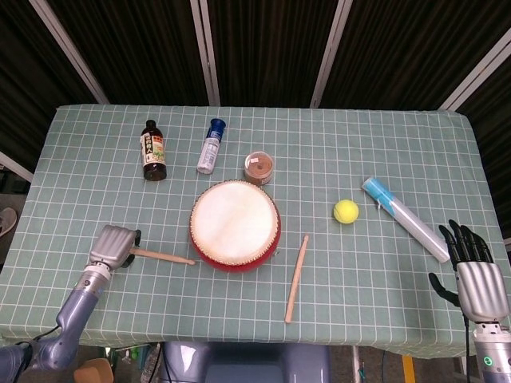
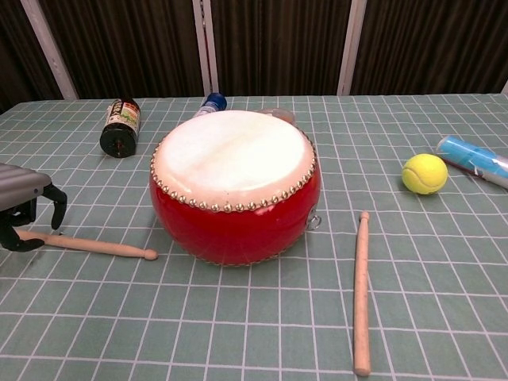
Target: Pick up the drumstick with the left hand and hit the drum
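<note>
From the head view, the left robot hand [image 1: 112, 246] sits over the butt end of the left drumstick [image 1: 164, 256], which lies flat on the checked tabletop [image 1: 88, 152] just left of the red drum [image 1: 235, 225]; whether its fingers grip the stick cannot be told here. The right robot hand [image 1: 473, 275] hovers at the tabletop's right edge, fingers spread, holding nothing. A second drumstick [image 1: 297, 278] lies right of the drum (with a tennis ball [image 1: 346, 211] farther right). From the chest view, the left robot hand [image 2: 24, 208] has dark fingertips [image 2: 55, 208] curled down around the drumstick's [image 2: 103, 247] end, the stick lying on the tabletop [image 2: 262, 333].
</note>
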